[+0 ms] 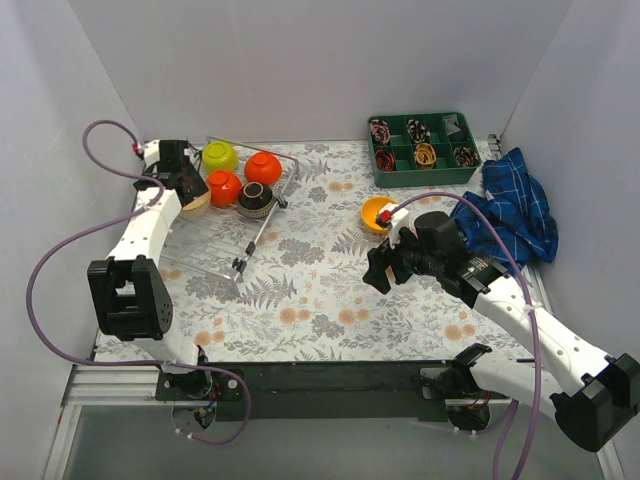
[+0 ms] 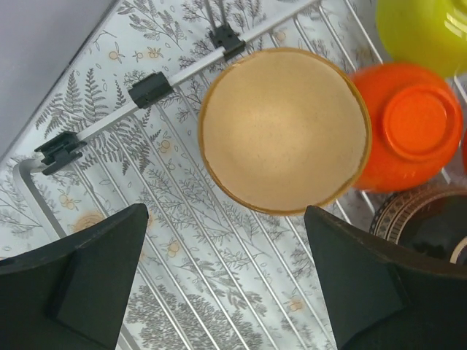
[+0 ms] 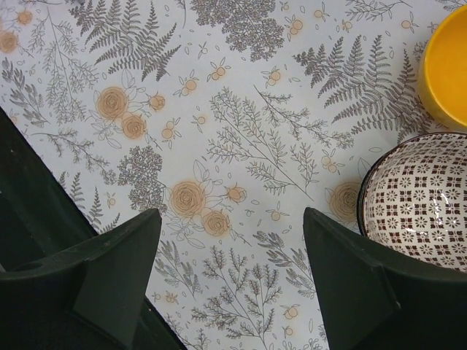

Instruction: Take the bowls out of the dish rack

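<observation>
The dish rack (image 1: 262, 231) stands at the left of the table; its wire floor (image 2: 182, 248) fills the left wrist view. In it are a lime green bowl (image 1: 219, 155), two red-orange bowls (image 1: 263, 167) (image 1: 223, 187), a dark brown bowl (image 1: 256, 199) and a beige bowl (image 2: 284, 131). The beige one sits upright on the wires just beyond my open left gripper (image 2: 226, 284), untouched. On the cloth sit a yellow-orange bowl (image 1: 377, 213) and a patterned bowl (image 3: 419, 200), both beyond my open, empty right gripper (image 3: 230, 277).
A green compartment tray (image 1: 422, 148) with small items stands at the back right. A blue checked cloth (image 1: 515, 205) lies by the right wall. The rack's side bar with black clips (image 2: 149, 89) runs left of the beige bowl.
</observation>
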Controlling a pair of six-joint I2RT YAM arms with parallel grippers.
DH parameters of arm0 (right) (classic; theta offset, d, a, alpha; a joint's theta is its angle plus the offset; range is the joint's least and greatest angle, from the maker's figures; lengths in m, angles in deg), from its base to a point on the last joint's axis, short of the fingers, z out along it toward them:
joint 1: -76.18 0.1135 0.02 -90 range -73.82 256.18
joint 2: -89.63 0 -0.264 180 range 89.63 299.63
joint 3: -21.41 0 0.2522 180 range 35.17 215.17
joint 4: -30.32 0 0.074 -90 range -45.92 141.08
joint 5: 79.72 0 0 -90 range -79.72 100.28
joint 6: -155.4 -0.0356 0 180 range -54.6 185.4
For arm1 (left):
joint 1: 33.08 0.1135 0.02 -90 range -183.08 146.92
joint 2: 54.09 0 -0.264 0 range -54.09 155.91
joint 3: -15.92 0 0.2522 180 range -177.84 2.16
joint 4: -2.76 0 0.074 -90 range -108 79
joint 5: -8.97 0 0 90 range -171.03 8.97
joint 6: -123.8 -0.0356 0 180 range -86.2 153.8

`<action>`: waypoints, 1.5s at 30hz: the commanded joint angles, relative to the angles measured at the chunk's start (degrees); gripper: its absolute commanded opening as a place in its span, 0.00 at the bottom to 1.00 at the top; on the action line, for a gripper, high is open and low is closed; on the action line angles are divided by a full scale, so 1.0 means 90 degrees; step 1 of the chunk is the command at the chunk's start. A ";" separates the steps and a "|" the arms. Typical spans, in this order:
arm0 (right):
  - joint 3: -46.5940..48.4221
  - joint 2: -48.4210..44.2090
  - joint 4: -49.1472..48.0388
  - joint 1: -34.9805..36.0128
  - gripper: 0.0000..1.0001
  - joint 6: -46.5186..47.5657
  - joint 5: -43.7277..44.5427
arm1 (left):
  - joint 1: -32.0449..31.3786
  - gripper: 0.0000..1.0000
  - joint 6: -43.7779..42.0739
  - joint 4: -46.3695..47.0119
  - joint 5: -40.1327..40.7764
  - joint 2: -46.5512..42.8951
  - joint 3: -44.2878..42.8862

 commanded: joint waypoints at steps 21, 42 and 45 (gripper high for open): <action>0.0236 0.0012 0.0132 0.0005 0.86 0.0011 0.0286 | 0.1563 0.40 0.1664 0.0407 -0.2396 0.1123 -0.0154; 0.1241 0.0471 0.0191 0.0005 0.86 -0.0437 0.0354 | -0.0180 0.00 0.0112 -0.0345 -0.1566 -0.1220 -0.0419; 0.1476 0.0656 0.0259 0.0005 0.86 -0.0652 0.0374 | -0.1030 0.00 0.0209 -0.0472 -0.1615 -0.1445 -0.0262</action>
